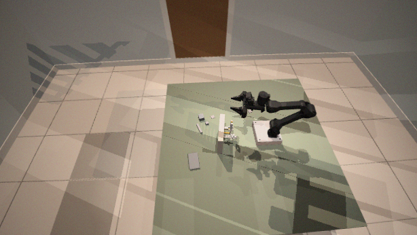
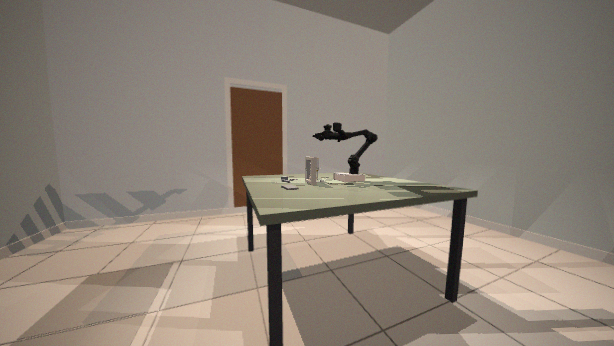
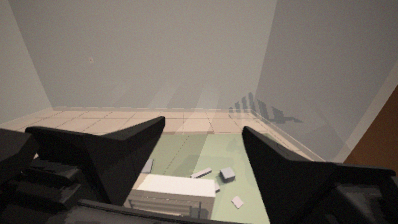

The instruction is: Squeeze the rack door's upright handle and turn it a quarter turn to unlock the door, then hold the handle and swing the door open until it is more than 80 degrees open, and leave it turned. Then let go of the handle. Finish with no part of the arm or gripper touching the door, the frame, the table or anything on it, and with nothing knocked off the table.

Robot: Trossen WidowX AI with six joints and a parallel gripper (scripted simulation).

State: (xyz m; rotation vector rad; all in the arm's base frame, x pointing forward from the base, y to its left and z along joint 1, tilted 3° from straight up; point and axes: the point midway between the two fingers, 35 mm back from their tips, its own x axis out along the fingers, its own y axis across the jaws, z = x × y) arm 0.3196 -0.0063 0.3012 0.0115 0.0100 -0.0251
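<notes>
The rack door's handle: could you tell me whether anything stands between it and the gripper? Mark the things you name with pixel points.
Nothing visible does: the open gripper (image 1: 235,104) (image 2: 314,136) (image 3: 203,125) hangs above and to one side of the rack (image 1: 221,119) (image 2: 316,172) (image 3: 177,185), seemingly with only air between.

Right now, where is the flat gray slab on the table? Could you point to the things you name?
In the top view, the gray slab (image 1: 193,161) (image 2: 289,187) lies on the green table (image 1: 183,200) (image 2: 300,205), below and left of the white rack frame (image 1: 221,126) (image 2: 315,170).
</notes>
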